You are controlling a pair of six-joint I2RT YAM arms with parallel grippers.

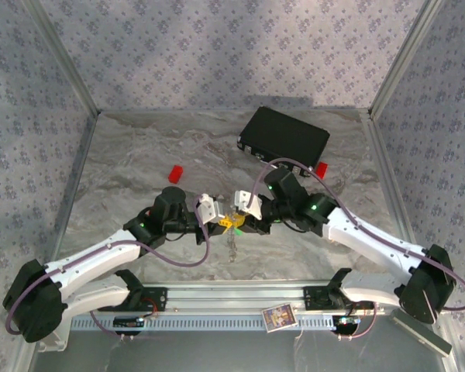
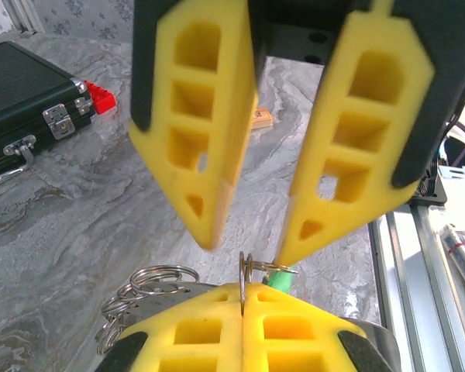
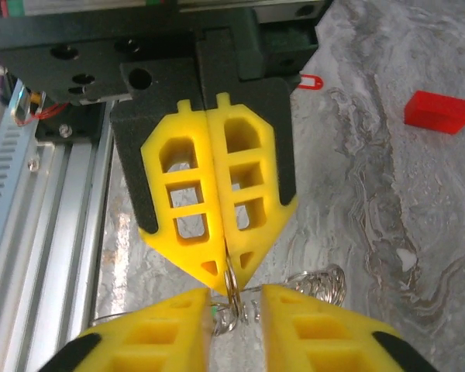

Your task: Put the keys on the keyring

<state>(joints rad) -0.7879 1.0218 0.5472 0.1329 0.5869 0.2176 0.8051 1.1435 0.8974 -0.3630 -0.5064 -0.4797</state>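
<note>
You're working on a grey marbled table (image 1: 132, 147). A black case (image 1: 285, 137) lies at its far right, a red block (image 1: 176, 172) sits left of centre, and a second red block (image 1: 322, 167) lies just beside the case.

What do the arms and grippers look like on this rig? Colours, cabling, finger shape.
The left arm and right arm: white link shells, black joints with green lights, a purple cable along each. The left gripper and right gripper: black bodies, yellow fingers, wedge-tapered with cut-out windows.
</note>
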